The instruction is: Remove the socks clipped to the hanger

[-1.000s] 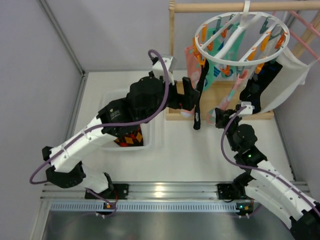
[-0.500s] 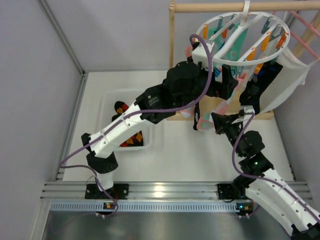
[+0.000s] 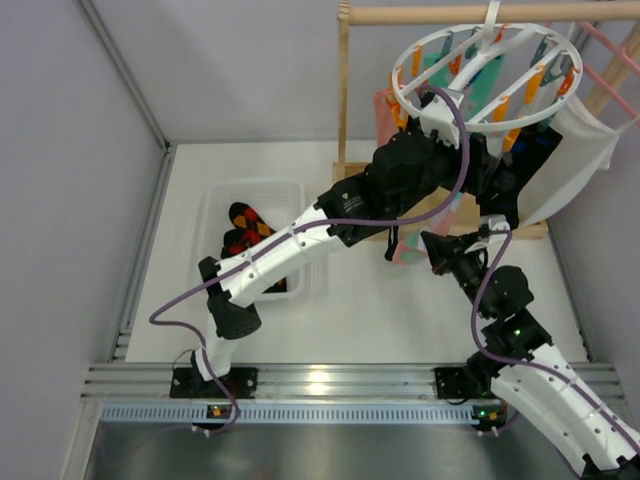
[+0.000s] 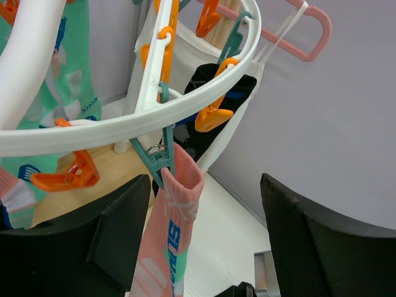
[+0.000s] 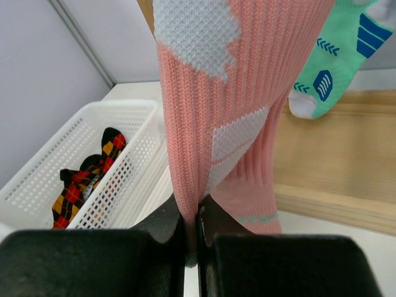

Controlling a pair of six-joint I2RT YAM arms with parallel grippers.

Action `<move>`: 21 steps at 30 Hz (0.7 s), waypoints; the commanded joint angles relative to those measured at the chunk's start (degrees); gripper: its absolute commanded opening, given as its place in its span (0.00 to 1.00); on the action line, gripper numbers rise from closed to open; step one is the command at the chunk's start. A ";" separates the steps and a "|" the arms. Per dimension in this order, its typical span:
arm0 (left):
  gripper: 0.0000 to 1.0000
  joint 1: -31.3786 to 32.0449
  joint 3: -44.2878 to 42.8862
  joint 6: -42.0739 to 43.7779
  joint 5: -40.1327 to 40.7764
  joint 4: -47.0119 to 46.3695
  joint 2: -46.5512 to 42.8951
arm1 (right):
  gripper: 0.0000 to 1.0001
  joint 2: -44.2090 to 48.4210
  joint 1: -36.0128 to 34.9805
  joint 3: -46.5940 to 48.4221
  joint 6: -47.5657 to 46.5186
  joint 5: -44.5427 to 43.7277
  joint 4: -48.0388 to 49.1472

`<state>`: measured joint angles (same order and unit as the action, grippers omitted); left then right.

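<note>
Your right gripper pinches the ribbed pink sock low, apparently tensioning it under the round white plastic hanger; your left gripper stands wide astride the cuff, below the teal peg.

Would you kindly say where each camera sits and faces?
Top external: above, behind the bases, looking down on hanger, left arm and right arm.
Left wrist: beside the hanger, looking forward and down at a teal peg gripping the pink sock; open left gripper shows.
Right wrist: low, facing the pink sock pinched in the shut right gripper.
Top and right wrist share the white basket.
</note>
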<state>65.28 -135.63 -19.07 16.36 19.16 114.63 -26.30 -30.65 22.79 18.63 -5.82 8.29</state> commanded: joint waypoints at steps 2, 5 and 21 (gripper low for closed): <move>0.75 -1.99 -2.79 -0.87 0.43 -5.80 0.77 | 0.00 1.25 -0.99 1.56 0.09 1.61 -1.79; 0.73 -3.05 -3.06 -1.58 -0.71 -5.71 1.74 | 0.00 1.69 -1.07 2.00 0.17 2.31 -1.97; 0.61 -4.46 -6.22 0.79 -0.72 -9.93 6.13 | 0.00 1.35 -1.07 3.49 -0.18 4.95 -2.49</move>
<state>61.14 -138.96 -19.51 15.35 14.70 120.92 -24.84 -30.65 23.73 18.61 -2.55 6.33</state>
